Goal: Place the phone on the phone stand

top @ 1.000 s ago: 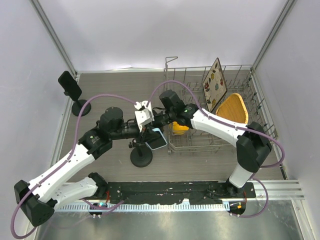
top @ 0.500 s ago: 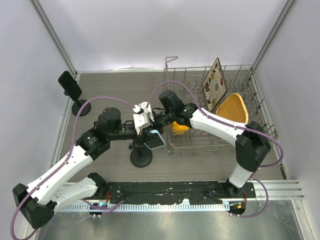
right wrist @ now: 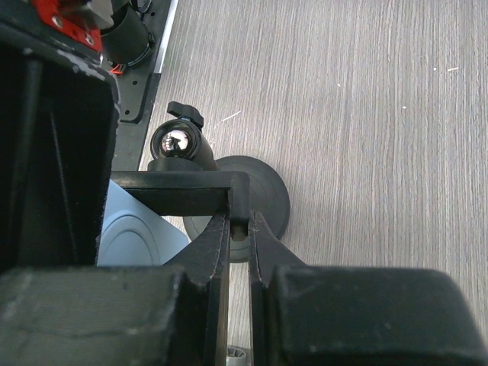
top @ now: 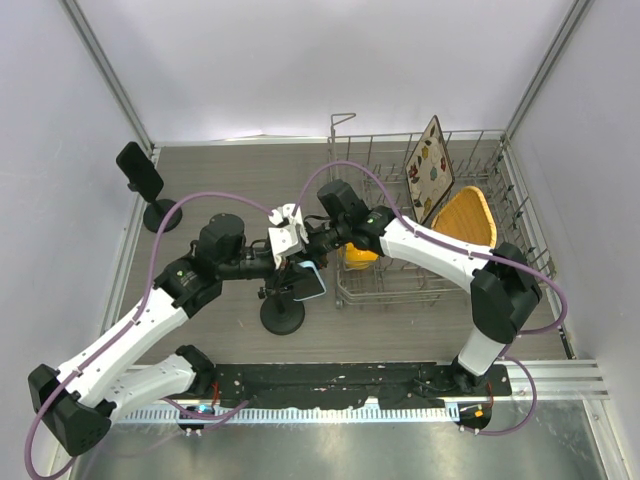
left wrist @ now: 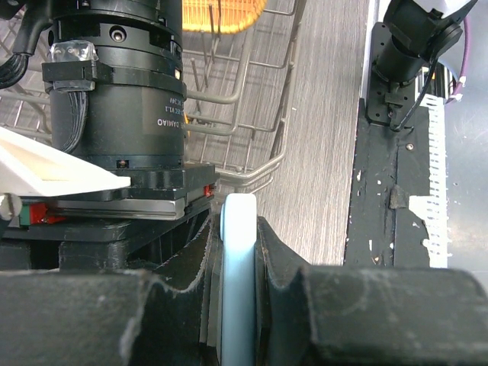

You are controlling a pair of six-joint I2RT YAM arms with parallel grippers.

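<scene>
The light blue phone (top: 311, 284) is held edge-on between the fingers of my left gripper (top: 303, 279), just above the phone stand's round black base (top: 283, 315). In the left wrist view the phone (left wrist: 238, 274) is pinched between both pads of the left gripper (left wrist: 238, 252). My right gripper (top: 299, 256) is shut on the stand's black holder bracket (right wrist: 183, 191). In the right wrist view its gripper (right wrist: 239, 229) nips the bracket's corner, over the ball joint (right wrist: 175, 142) and the base (right wrist: 263, 200). The phone's back (right wrist: 137, 236) shows right under the bracket.
A second black phone stand (top: 143, 180) stands at the far left. A wire dish rack (top: 420, 220) at the right holds a yellow bowl (top: 466, 217), a patterned plate (top: 430, 170) and a yellow cup (top: 357, 257). The rack's wires (left wrist: 252, 99) are close behind the phone.
My left gripper has shifted the phone a little to the left, closer under the bracket. The right gripper has kept its hold on the stand.
</scene>
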